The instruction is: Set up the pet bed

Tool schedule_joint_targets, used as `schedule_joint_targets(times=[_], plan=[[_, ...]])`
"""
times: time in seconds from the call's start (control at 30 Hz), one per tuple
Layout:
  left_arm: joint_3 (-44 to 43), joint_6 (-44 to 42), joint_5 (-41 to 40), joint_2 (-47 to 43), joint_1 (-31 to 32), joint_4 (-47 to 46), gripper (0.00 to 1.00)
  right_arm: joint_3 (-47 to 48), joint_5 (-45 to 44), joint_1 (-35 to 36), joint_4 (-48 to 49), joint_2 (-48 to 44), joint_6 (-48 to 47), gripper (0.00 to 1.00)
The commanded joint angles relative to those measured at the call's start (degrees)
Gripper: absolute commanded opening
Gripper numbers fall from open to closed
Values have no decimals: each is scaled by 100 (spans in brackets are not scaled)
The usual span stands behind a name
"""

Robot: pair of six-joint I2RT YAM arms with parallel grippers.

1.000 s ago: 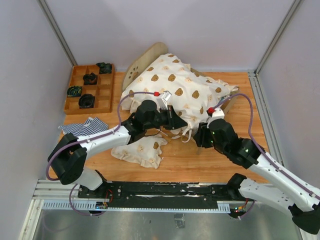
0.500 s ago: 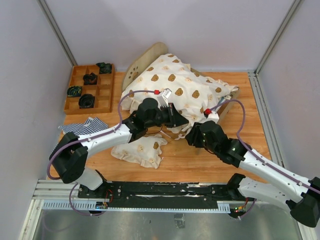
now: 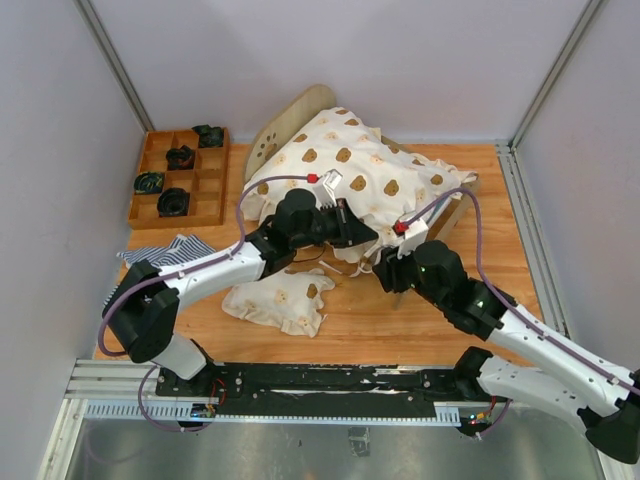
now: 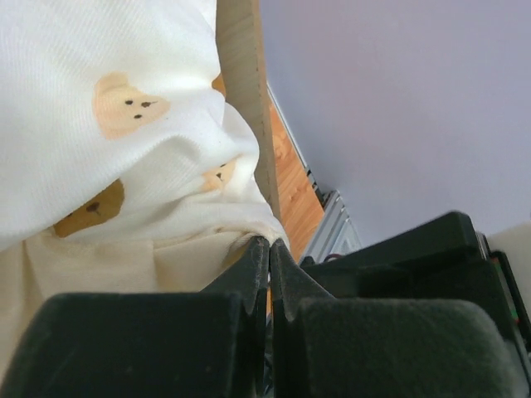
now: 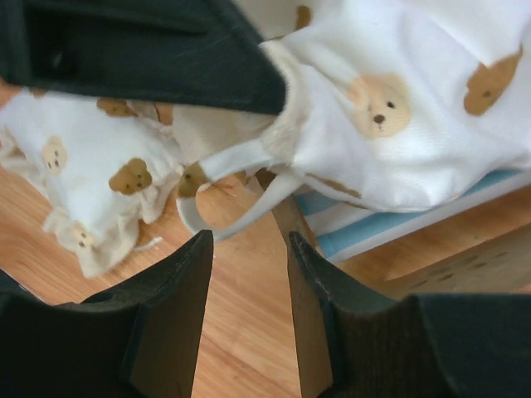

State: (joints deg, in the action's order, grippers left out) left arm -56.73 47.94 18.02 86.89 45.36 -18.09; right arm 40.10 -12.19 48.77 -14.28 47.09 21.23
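Note:
The pet bed (image 3: pixel 292 118) stands at the back of the table, its arched headboard tilted, most of it under the cream bear-print quilt (image 3: pixel 365 165). My left gripper (image 3: pixel 357 236) is shut on the quilt's near edge; the left wrist view shows the closed tips (image 4: pixel 268 245) pinching the quilt (image 4: pixel 108 124) hem beside a plywood board (image 4: pixel 241 83). My right gripper (image 3: pixel 386 272) hangs open just right of it, nothing between its fingers (image 5: pixel 249 249). Ahead of it lie the quilt's white ties (image 5: pixel 241 195) and the blue-and-white striped mattress (image 5: pixel 377 222).
A brown compartment tray (image 3: pixel 140 205) with dark items sits at the back left. A striped cloth (image 3: pixel 170 252) lies at the left edge. A small bear-print pillow (image 3: pixel 280 300) rests on the table in front of the left arm, also visible as the pillow (image 5: pixel 91 186).
My right arm has swung left and forward, bringing its open gripper close to the quilt's near corner beside the left gripper. The left gripper has stayed shut on the quilt, shifting slightly upward.

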Motion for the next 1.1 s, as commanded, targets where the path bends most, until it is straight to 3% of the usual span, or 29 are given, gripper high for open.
schedule_joint_targets(times=[0.0, 0.17, 0.53, 0.77, 0.93, 1.0, 1.07], plan=[[-305, 87, 124, 4, -95, -199, 0, 198, 972, 83, -225, -218, -2414, 42], [-351, 182, 265, 3, -187, -253, 0, 206, 1897, 114, -246, -383, -3919, 43], [-458, 329, 530, 76, -291, -300, 0, 20, 2267, 122, -9, -678, -7226, 50], [-452, 390, 610, 108, -300, -336, 0, 466, 2294, 115, -578, 201, -8159, 49], [-459, 390, 627, 98, -308, -340, 0, 442, 1642, 120, -452, 504, -8605, 46], [-461, 387, 626, 100, -315, -345, 0, 419, 1474, 119, -438, 536, -8675, 38], [-459, 385, 612, 108, -330, -345, 0, 415, 1397, 125, -578, 479, -8554, 17]])
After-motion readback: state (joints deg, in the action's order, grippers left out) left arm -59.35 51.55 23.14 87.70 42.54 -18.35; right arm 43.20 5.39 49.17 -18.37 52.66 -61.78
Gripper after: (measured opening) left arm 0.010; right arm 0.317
